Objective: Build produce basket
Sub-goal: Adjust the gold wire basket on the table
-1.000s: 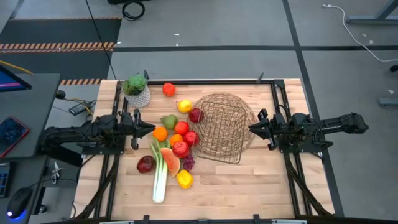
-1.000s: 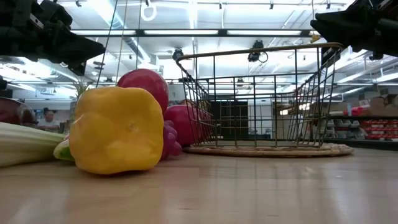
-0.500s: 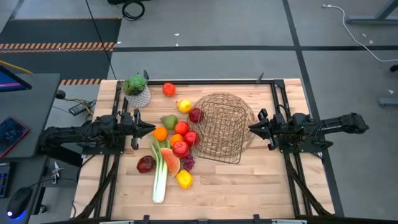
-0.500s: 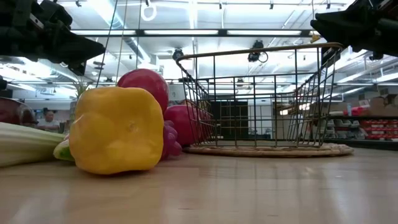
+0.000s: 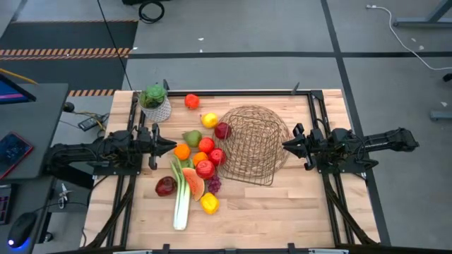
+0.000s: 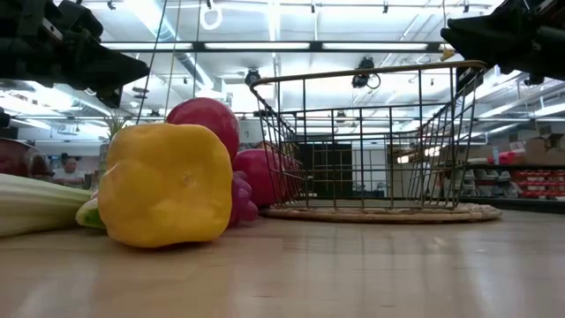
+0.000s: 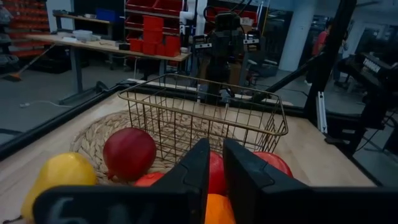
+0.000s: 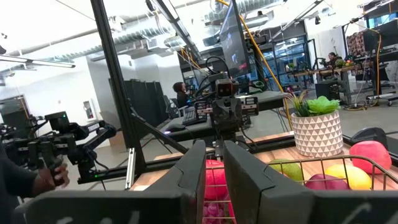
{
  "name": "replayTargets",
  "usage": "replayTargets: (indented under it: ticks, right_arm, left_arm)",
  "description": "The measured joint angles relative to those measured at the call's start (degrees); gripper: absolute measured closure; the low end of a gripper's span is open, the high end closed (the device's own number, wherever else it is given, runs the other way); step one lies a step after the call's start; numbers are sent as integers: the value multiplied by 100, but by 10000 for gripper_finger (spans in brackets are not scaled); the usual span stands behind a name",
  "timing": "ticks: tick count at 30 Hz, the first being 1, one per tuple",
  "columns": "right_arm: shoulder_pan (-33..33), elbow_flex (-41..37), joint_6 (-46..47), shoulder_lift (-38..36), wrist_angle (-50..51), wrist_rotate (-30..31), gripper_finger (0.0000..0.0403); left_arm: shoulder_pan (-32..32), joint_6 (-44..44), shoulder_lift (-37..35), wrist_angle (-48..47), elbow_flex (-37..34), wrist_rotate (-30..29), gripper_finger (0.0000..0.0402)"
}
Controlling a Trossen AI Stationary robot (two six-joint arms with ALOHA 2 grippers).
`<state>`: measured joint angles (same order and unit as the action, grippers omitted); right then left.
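The wire-mesh basket (image 5: 251,144) stands at the table's middle right, a separate round woven mat (image 6: 380,212) flat on the wood beneath it and its grid body rising from it. The produce lies loose to its left: a yellow pepper (image 5: 209,204), a leek (image 5: 181,201), a watermelon slice (image 5: 193,183), grapes (image 5: 214,185), red apples (image 5: 205,168), an orange (image 5: 182,151), a pear (image 5: 191,137) and a lemon (image 5: 209,120). My left gripper (image 5: 169,147) hovers slightly open at the left, pointing at the fruit. My right gripper (image 5: 286,144) hovers slightly open just right of the basket. Neither holds anything.
A small white netted pot with a green plant (image 5: 156,104) stands at the far left corner, and a red-orange fruit (image 5: 191,101) lies beside it. Bare wood shows along the near edge (image 5: 282,212). Dark frame rails border the table (image 5: 311,106).
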<state>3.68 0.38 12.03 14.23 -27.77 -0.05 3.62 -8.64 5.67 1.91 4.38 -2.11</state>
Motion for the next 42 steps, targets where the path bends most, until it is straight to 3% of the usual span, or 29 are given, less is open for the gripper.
replayTargets:
  ticks: [6,19,28,38,42]
  right_arm:
    - [0,0,0,-1,0,-2,341]
    - [0,0,2,-1,-5,-2,341]
    - [-1,0,1,6,-726,56,341]
    - [-189,102,-203,328,-1872,1696,341]
    - [-566,530,-354,780,-1893,1796,342]
  left_arm:
    - [2,-720,0,27,-1,0,343]
    - [0,-879,0,133,0,0,344]
    - [-92,-221,0,1576,0,83,350]
    - [-90,30,0,1718,0,29,349]
    - [-88,190,0,1794,0,-428,349]
